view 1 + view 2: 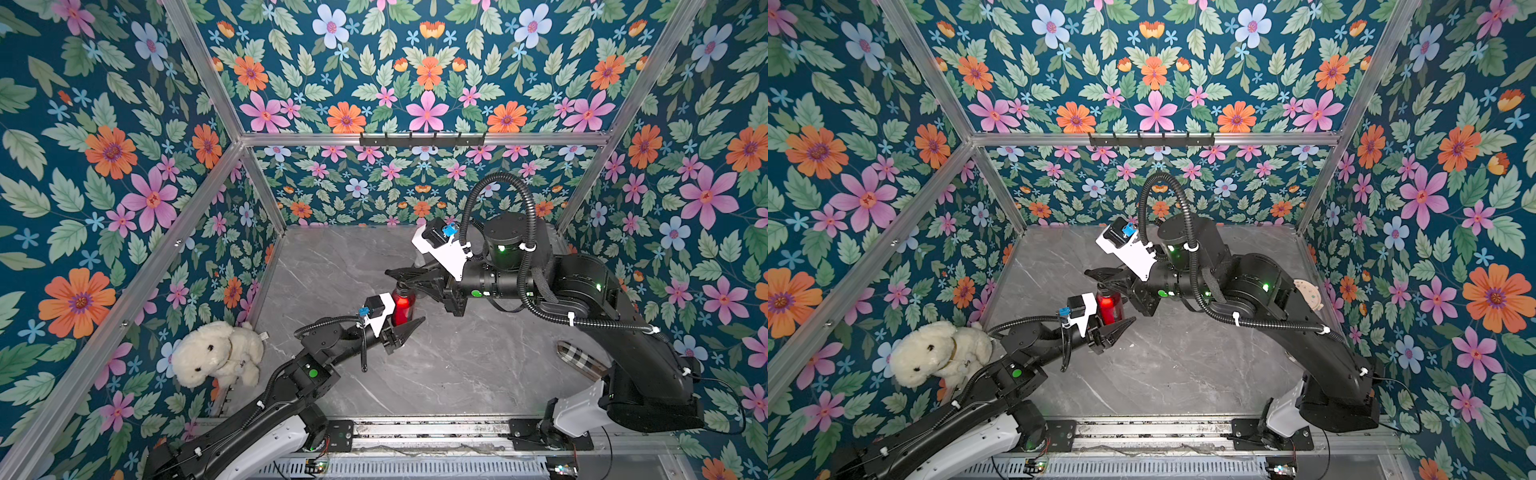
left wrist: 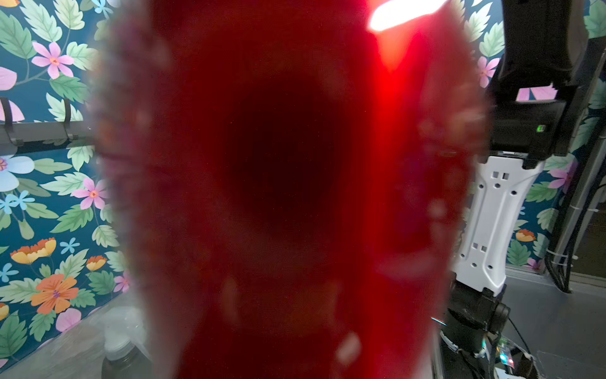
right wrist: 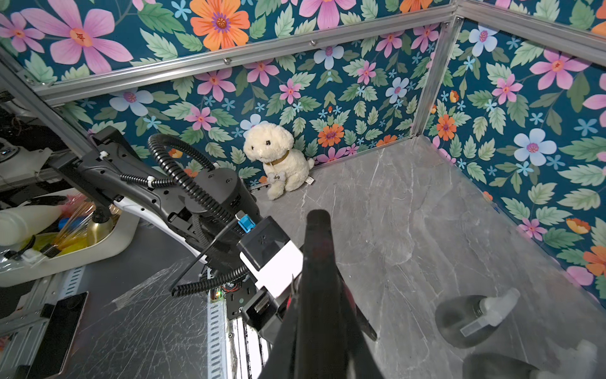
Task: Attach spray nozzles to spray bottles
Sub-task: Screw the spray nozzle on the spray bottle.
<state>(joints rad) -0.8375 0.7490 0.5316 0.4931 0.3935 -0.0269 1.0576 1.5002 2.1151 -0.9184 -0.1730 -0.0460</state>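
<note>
Red bottle [image 1: 402,305], shiny, clenched in my left claw [image 1: 409,322]; only wrist views show grey bottle [image 3: 457,320] near my closed right claw [image 3: 316,226].

Red bottle [image 2: 295,197]: a close-up blur

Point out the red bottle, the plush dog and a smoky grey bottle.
red bottle [image 1: 403,305]: in a top view, on its shiny side.
plush dog [image 3: 267,144]: right wrist view, on its face.
grey bottle [image 3: 452,318]: right wrist view, on its dark body.

Grey marble table [image 1: 436,374]: plush dog [image 1: 218,353], grey bottle [image 3: 454,328].
</note>
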